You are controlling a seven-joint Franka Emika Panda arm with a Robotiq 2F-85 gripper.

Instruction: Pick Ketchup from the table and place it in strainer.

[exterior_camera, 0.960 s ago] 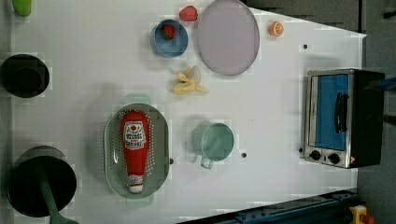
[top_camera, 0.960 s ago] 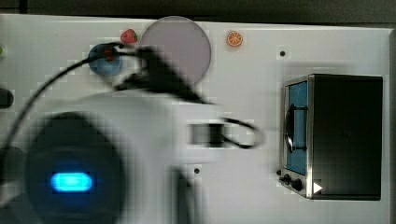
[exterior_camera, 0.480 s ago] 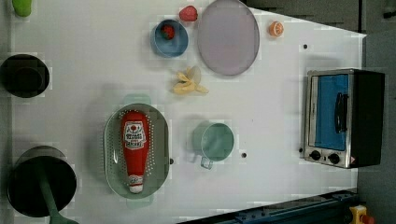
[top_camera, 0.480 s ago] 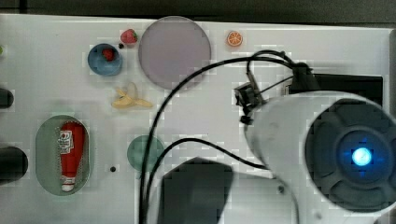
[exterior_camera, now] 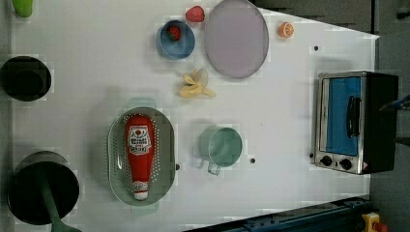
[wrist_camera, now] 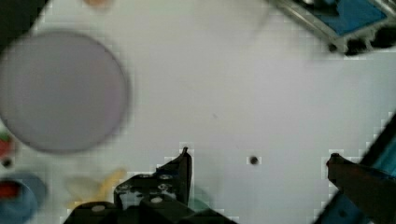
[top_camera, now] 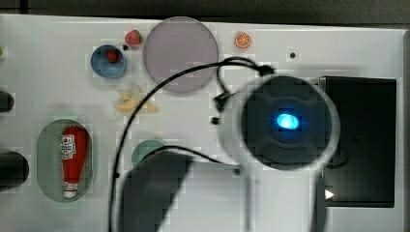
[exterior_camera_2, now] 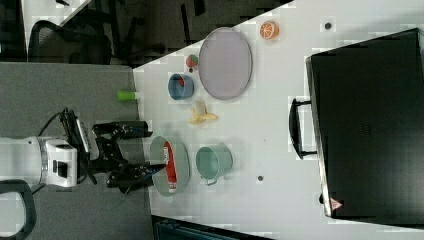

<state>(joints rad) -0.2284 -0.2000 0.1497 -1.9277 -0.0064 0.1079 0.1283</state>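
Jaws wide apart and empty, my gripper (wrist_camera: 257, 158) could bump the ketchup (exterior_camera: 139, 155) lying inside the strainer (exterior_camera: 116, 159) if I swing low.

A lilac plate (exterior_camera: 236, 37) lies on the white counter (exterior_camera: 280, 121). Beside it sit a blue bowl (exterior_camera: 175, 39), a banana (exterior_camera: 196, 86) and an orange slice (exterior_camera: 285, 30); the toaster oven (exterior_camera: 355, 123) stands well apart.

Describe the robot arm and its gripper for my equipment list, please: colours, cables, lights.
The arm has a white rounded shell with a black round cap lit by a blue light, and black cables loop from it. The gripper is black, with two dark fingers and visible screws, on a white wrist.
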